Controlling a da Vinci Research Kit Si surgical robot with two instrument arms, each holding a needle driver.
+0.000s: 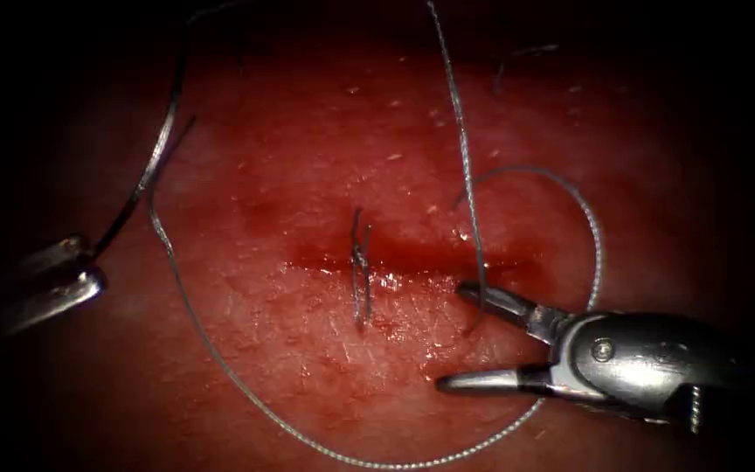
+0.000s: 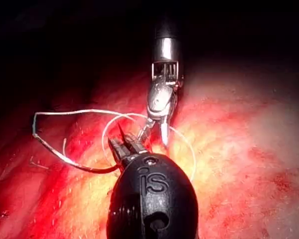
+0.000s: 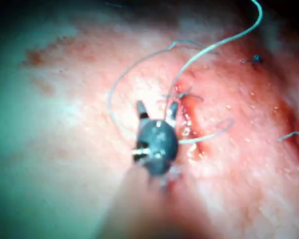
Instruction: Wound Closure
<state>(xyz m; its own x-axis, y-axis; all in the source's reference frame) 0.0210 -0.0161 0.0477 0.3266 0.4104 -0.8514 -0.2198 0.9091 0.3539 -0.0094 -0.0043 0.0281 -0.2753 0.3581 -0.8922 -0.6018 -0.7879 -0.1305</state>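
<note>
Endoscope view: tissue (image 1: pixel 308 157) with a horizontal cut (image 1: pixel 412 255), wet with red fluid (image 1: pixel 395 284). One stitch (image 1: pixel 360 275) already crosses the cut, well left of the right pincer.

Right pincer (image 1: pixel 452 336): enters from the picture's right, shaft lying low across the tissue, wrist bent toward the cut. Jaws spread wide, gripping nothing. Upper jaw tip sits at the cut's near edge, touching or just beside the thread (image 1: pixel 469 201) that drops from above down to the cut at that point; contact cannot be confirmed. Lower jaw tip rests over the tissue below the cut.

Left pincer (image 1: pixel 76 267): far left of the cut, well apart from the right pincer. Jaws closed down on the needle (image 1: pixel 155 153), held at its lower end; the curve rises up and away from the pincer, clear of the tissue, not embedded.

Thread runs from the needle side in a long sweep below the stitch, passes under the right pincer, then loops up to the right of the cut.

Left wrist view: left pincer (image 2: pixel 123 147) grips the needle (image 2: pixel 120 130); right pincer (image 2: pixel 157 132) beyond it with jaws apart.

Right wrist view: right pincer (image 3: pixel 157 112) jaws parted beside the cut (image 3: pixel 189 124).
</note>
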